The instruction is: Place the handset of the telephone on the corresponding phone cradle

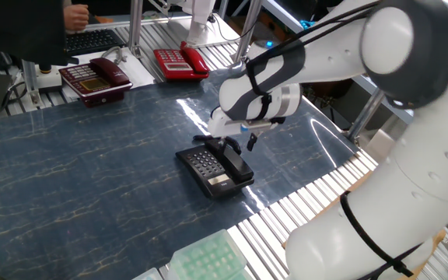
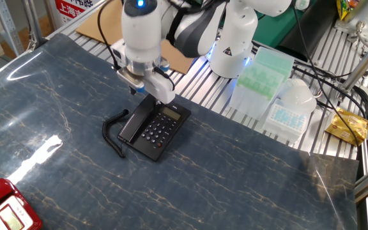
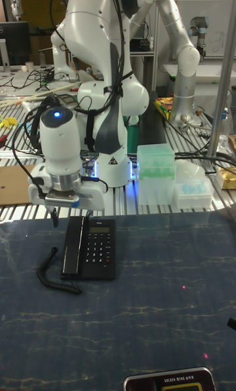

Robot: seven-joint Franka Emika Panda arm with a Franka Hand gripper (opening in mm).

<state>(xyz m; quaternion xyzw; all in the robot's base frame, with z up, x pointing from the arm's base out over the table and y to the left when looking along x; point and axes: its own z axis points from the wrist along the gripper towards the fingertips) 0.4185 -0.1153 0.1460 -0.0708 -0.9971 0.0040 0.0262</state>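
Observation:
The black telephone lies flat on the dark marbled table. Its slim black handset rests lengthwise along the phone's side strip and covers the phone cradle, which is hidden beneath it. My gripper hangs just above the handset's far end, open, with nothing between its fingers. The fingers are clear of the handset. A coiled cord trails from the handset onto the table.
A dark red phone and a bright red phone sit at the table's far edge. The same bright red phone shows at a near corner in another view. Green pipette-tip boxes stand on the metal rack beside the robot base.

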